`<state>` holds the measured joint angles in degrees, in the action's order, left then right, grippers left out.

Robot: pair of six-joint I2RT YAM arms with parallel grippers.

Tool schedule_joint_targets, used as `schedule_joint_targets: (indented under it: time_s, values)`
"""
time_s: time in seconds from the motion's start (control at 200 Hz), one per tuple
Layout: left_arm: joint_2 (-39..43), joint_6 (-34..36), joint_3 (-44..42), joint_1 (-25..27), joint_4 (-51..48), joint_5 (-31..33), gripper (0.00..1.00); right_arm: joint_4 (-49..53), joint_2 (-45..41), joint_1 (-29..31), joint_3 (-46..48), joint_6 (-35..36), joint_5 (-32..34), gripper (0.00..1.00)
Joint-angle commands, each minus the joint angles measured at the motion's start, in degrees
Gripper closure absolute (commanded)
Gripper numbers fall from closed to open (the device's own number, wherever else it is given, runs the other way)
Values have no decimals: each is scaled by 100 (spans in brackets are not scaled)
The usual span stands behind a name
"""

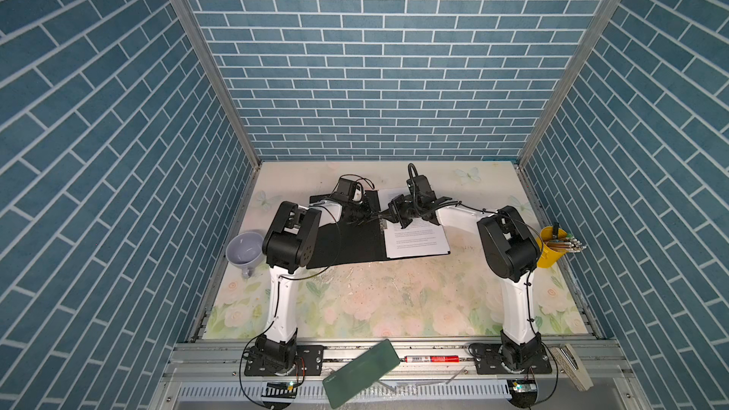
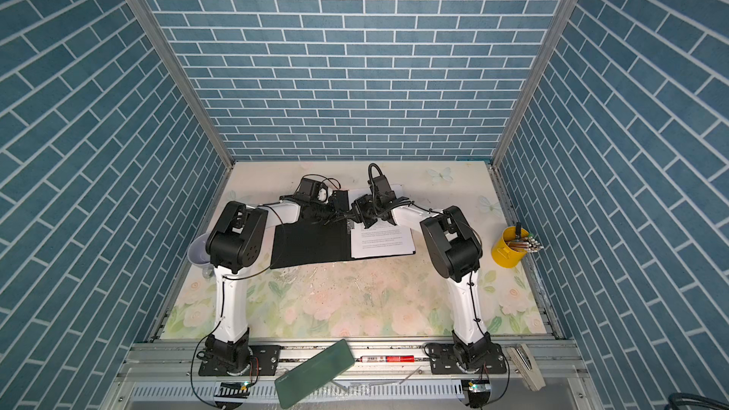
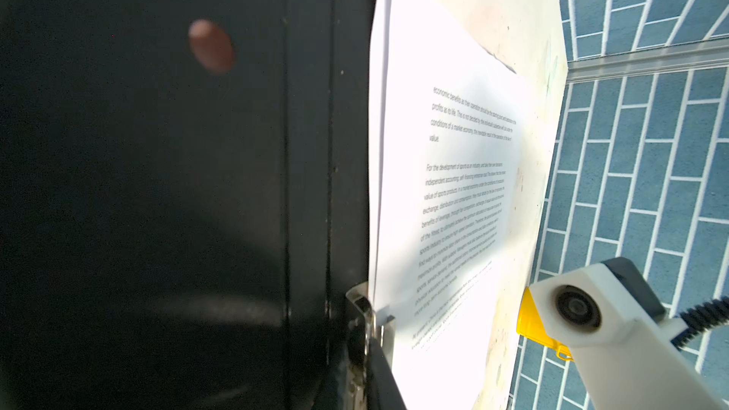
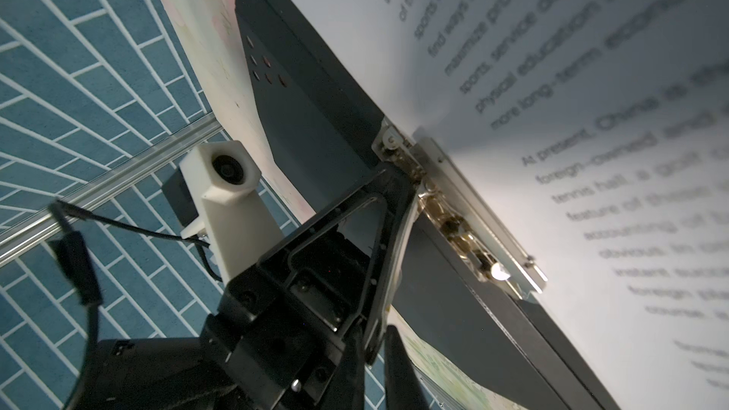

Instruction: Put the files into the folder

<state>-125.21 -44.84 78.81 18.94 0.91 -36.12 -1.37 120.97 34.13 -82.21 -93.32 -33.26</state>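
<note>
1. The folder lies open and flat on the floral table top, black inside facing up; all positions below are given relative to the folder.
2. The files lie stacked on the right half of the folder; the top sheet carries printed text; in the left wrist view the edge of at least 1 further sheet shows under it on the spine side.
3. The metal spine clip runs along the spine of the folder, touching the spine-side edge of the files.
4. The left gripper reaches across the left half of the folder to the spine; in the right wrist view its 2 fingers converge to a point, jaws closed, tips touching one end of the metal spine clip; whether they pinch part of the clip cannot be told.
5. The right gripper reaches over the files toward the spine and meets the left gripper there; its jaws are nearly closed.
6. A grey cup stands left of the folder, apart from it; a yellow pen pot stands well to the right.
7. A dark green slab and a red marker lie on the rail in front of the folder, well apart from it.
</note>
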Motion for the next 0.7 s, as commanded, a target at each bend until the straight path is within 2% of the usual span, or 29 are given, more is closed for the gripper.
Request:
schedule_joint_targets:
  time_s: [0.0,0.695]
  values:
    - [-100,18,-168,36,-345,136,86,-66,76,41,-87,-275,8,89]
    - [-109,19,-188,40,-368,185,86,-320,93,85,30,-494,-85,84]
